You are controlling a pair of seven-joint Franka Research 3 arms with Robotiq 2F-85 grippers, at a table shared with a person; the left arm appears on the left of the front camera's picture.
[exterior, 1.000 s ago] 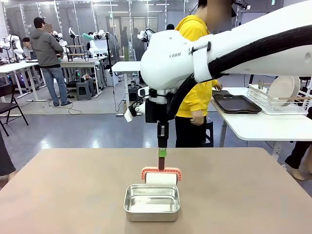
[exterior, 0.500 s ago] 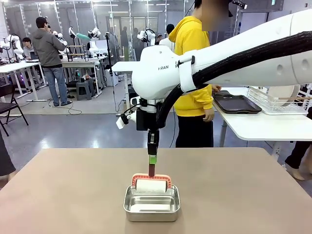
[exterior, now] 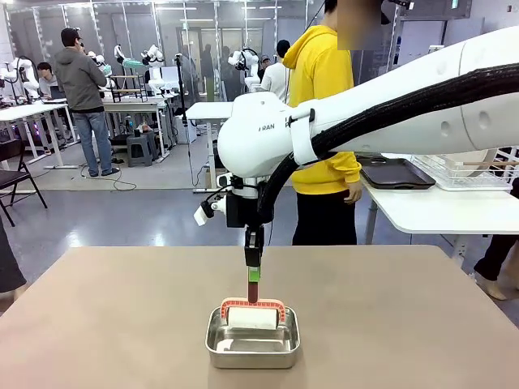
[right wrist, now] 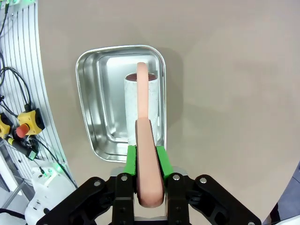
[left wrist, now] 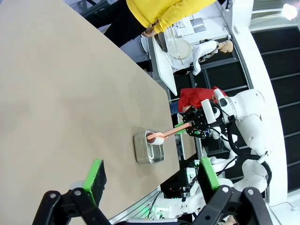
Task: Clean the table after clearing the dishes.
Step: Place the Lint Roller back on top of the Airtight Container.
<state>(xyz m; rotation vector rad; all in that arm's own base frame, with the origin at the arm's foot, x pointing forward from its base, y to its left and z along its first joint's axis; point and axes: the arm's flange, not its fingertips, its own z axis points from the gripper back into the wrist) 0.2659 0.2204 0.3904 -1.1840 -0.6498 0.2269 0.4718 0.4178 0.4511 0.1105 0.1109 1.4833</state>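
The tan table (exterior: 113, 324) carries a small steel pan (exterior: 253, 342) near its front edge. My right gripper (exterior: 254, 272) points straight down over the pan, shut on the pink handle of a lint roller (exterior: 253, 313) whose white roll rests inside the pan. The right wrist view looks down the handle (right wrist: 144, 140) between the green pads to the roll (right wrist: 144, 101) in the pan (right wrist: 93, 93). My left gripper (left wrist: 151, 174) stands open high above the table (left wrist: 70, 93), nothing between its fingers. One black tray (exterior: 397, 173) lies on the white side table, and a white plate (left wrist: 180, 47) stands in the rack.
A person in a yellow hoodie (exterior: 324, 105) stands at the far edge, facing the white side table (exterior: 438, 211) with the wire dish rack (exterior: 470, 174). Wide bare tabletop lies on either side of the pan.
My right arm has moved left and toward the near edge and lowered, bringing the roller from behind the pan down into it. The person has shifted left and turned.
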